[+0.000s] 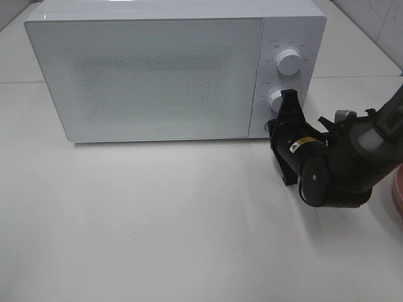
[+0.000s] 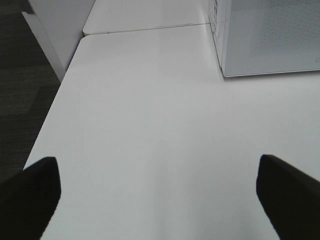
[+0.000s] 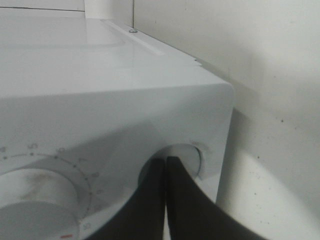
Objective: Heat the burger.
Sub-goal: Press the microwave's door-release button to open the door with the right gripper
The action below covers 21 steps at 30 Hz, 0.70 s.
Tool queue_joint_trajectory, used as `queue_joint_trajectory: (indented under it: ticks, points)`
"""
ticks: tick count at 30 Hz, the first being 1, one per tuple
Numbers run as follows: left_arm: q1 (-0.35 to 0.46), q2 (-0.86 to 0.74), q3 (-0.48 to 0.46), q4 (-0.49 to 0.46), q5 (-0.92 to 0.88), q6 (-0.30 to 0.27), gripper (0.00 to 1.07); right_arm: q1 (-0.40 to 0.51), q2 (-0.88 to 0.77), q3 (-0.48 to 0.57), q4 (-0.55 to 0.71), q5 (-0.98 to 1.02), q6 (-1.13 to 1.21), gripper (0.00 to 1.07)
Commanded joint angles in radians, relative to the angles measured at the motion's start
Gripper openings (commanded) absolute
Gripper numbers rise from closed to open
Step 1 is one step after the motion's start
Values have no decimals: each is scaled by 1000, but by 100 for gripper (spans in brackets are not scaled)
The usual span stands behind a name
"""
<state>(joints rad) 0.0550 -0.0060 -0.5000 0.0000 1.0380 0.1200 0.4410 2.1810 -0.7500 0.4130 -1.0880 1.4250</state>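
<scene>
White worktop (image 1: pixel 157 220) with plain grey panels around it, shut microwave (image 1: pixel 151 75) on it, burger out of sight, left fingers (image 2: pixel 30 195) spread wide, empty, right fingers (image 3: pixel 185 210) clenched together, tips touching round panel control (image 3: pixel 192 150).

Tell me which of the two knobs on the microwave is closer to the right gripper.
The lower knob: the right gripper has its closed tips right beside it, while the upper knob sits clear above them.

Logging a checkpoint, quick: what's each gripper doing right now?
Left gripper: open, empty.
Right gripper: shut, holding nothing, fingertips at the microwave control panel.
</scene>
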Motion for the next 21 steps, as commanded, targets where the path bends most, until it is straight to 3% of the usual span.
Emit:
queue_joint_trajectory:
  ticks: [1, 21]
  points:
    - [-4, -20, 1, 0, -5, -3, 100, -11, 6, -39, -4, -42, -13, 0]
    - [-4, -20, 1, 0, -5, -3, 100, -62, 6, -85, -3, -71, -18, 0]
